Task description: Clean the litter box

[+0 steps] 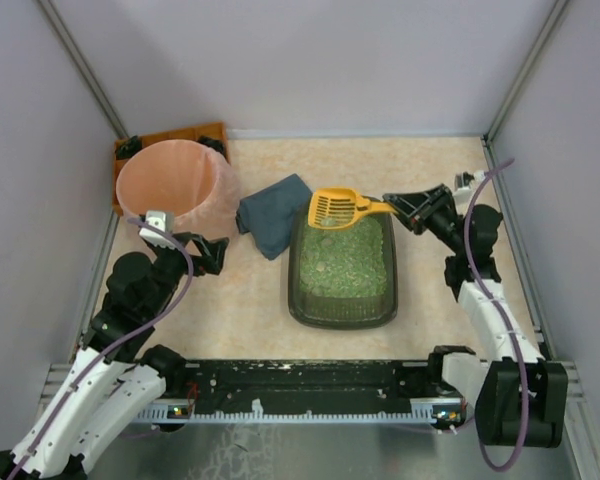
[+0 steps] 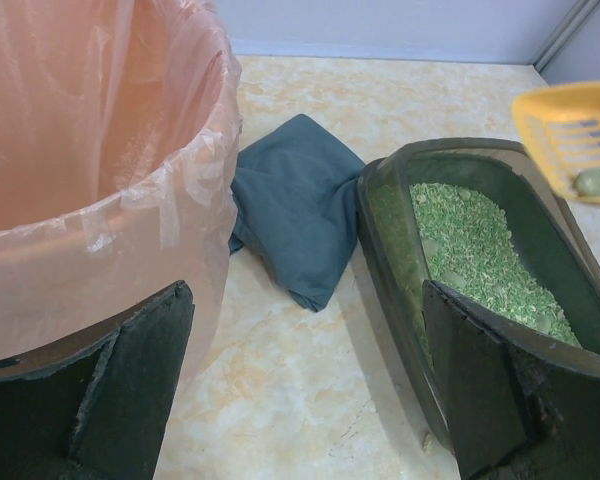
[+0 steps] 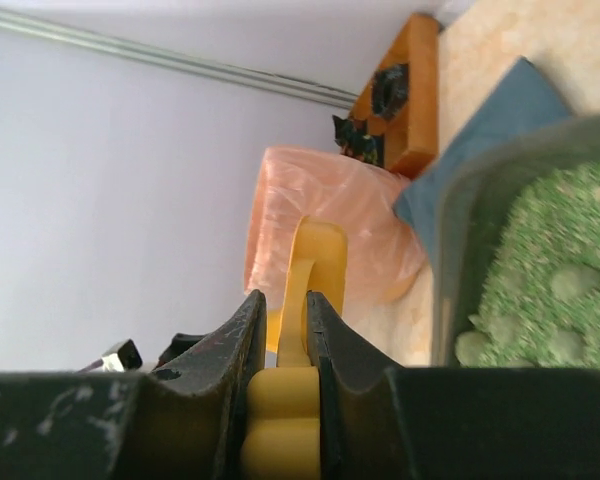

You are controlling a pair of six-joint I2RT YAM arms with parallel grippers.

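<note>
The litter box [image 1: 342,267] is a dark grey-green tray of green granules in the middle of the table; it also shows in the left wrist view [image 2: 400,250] and the right wrist view [image 3: 450,230]. My right gripper [image 1: 398,207] is shut on the handle of a yellow slotted scoop [image 1: 335,208], held over the box's far end with a greenish clump [image 2: 598,181] in it. The scoop's handle [image 3: 300,290] sits between the pads. My left gripper [image 1: 212,252] is open and empty, high over the table between the pink bucket [image 1: 168,187] and the litter box.
The pink bucket is lined with a thin plastic bag [image 2: 100,150]. A dark blue cloth [image 1: 272,214] lies between bucket and box. An orange-brown tray [image 1: 185,136] stands behind the bucket. Several clumps [image 3: 570,280] lie in the granules. Walls close the sides and back.
</note>
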